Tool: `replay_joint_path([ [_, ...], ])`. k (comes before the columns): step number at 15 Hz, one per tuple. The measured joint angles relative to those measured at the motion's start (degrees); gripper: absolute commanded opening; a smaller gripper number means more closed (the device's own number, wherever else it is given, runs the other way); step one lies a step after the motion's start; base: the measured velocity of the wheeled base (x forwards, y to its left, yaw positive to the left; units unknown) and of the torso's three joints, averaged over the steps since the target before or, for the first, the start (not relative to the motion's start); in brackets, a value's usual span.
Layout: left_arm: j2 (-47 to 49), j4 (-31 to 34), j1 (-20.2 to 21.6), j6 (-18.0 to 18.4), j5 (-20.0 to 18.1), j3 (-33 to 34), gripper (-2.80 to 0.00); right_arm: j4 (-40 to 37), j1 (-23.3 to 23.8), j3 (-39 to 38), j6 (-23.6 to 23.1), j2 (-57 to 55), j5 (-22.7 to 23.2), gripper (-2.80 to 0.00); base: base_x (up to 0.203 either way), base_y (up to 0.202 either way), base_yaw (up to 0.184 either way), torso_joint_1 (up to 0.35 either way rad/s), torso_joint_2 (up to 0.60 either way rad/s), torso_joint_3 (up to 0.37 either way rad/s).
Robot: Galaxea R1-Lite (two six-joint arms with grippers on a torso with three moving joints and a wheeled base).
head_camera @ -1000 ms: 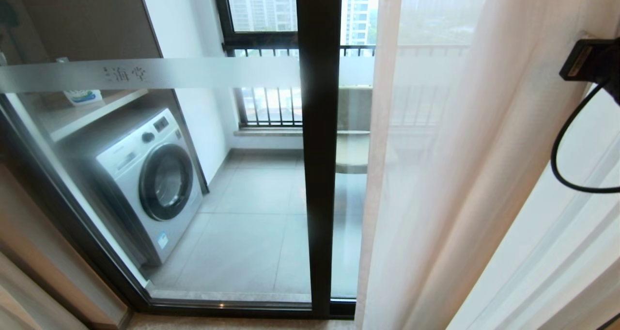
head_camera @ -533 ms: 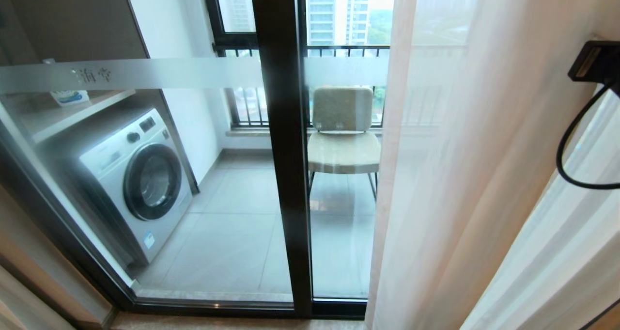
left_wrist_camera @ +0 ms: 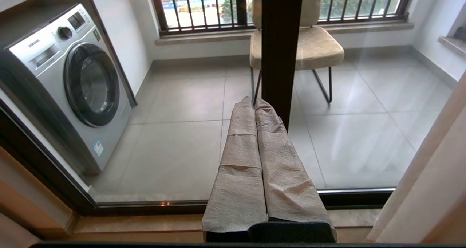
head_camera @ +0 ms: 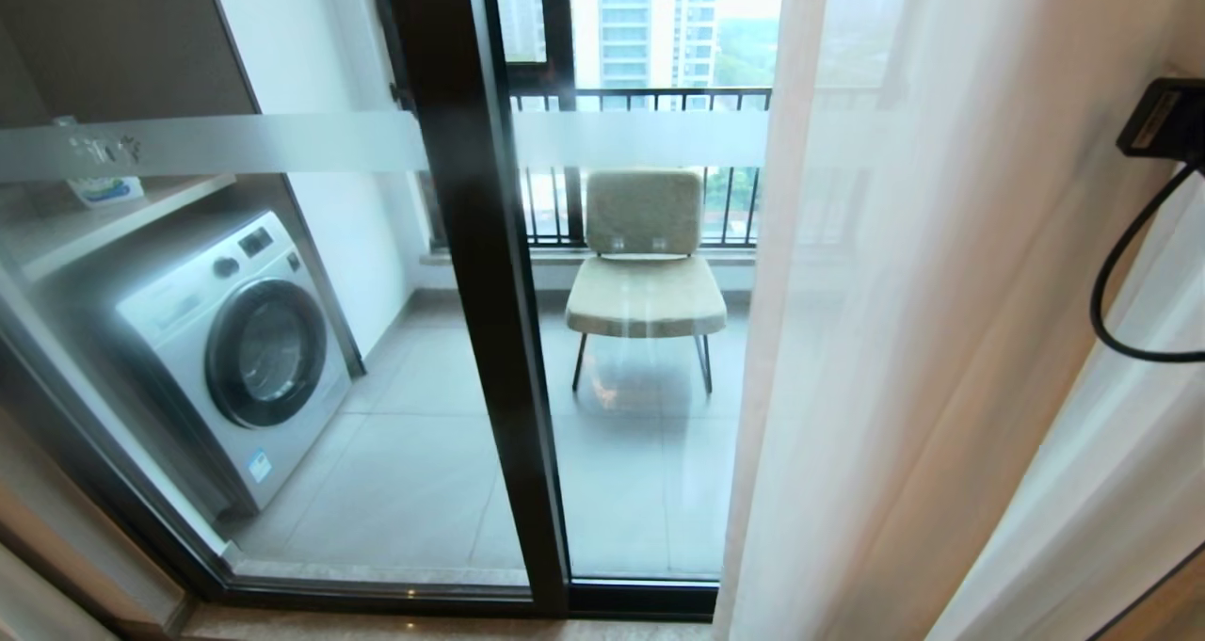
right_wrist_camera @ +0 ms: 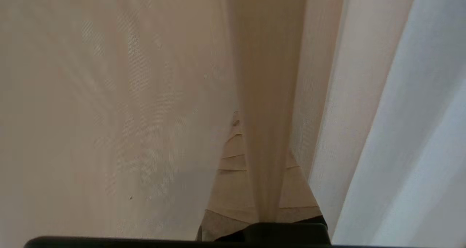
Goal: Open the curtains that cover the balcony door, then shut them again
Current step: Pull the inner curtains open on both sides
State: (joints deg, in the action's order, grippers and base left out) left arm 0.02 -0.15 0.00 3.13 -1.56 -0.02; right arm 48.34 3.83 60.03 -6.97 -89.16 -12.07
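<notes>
right hand (right_wrist_camera: 255, 189) clamped on a fold of the curtains (head_camera: 904, 340) | beside the balcony door (head_camera: 471, 340) | to draw them

Sheer woven curtains (head_camera: 894, 340), glossy glass balcony door (head_camera: 282, 359), matt upholstered chair (head_camera: 645, 283)

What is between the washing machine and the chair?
In the head view, the balcony door's black frame post stands between the washing machine and the chair, with bare tile floor behind it.

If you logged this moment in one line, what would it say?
stage: curtains open | sheer curtain: bunched right of balcony door | right gripper: shut on a curtain fold | left gripper: shut, empty, facing the glass
</notes>
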Motion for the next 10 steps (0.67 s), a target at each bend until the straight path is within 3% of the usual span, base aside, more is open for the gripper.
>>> replay_joint_path([
  [10, 0.0, 0.0, 0.0, 0.0, 0.0, 0.0, -2.8, 0.0, 1.4, 0.0, 0.0, 0.1, 0.1, -2.8, 0.0, -0.19, 0.002, 0.005, 0.0, 0.002],
])
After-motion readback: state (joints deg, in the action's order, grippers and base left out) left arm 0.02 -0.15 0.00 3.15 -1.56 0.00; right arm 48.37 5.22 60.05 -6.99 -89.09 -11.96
